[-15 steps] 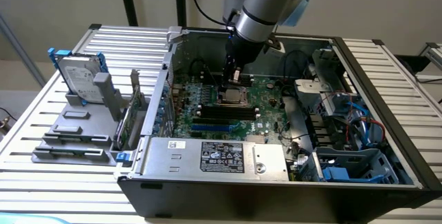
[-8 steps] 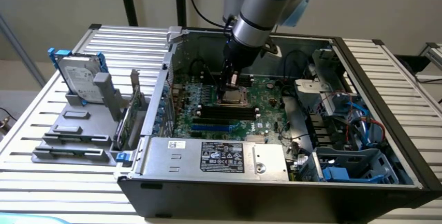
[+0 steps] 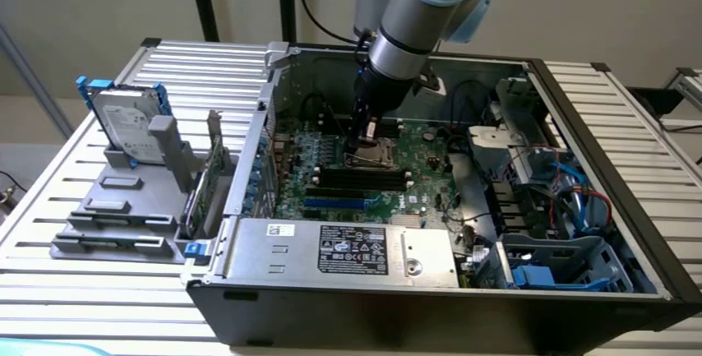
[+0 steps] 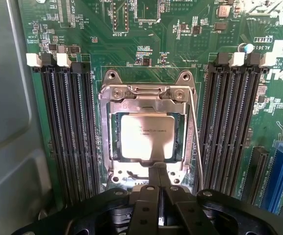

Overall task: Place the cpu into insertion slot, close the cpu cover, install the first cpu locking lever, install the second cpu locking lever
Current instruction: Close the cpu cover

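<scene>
Saw jaws pressed together, pinching nothing, tips at the edge tab of the cpu cover (image 4: 131, 105). Found the cpu (image 4: 147, 137) seated in the insertion slot (image 3: 371, 157), cover down over it, mid-frame in exterior view inside the open computer case (image 3: 439, 323).

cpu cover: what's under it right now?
The cpu shows through the window of the cpu cover, silver top up. The insertion slot floor beneath it is hidden; the frame covers the chip's edges.
</scene>
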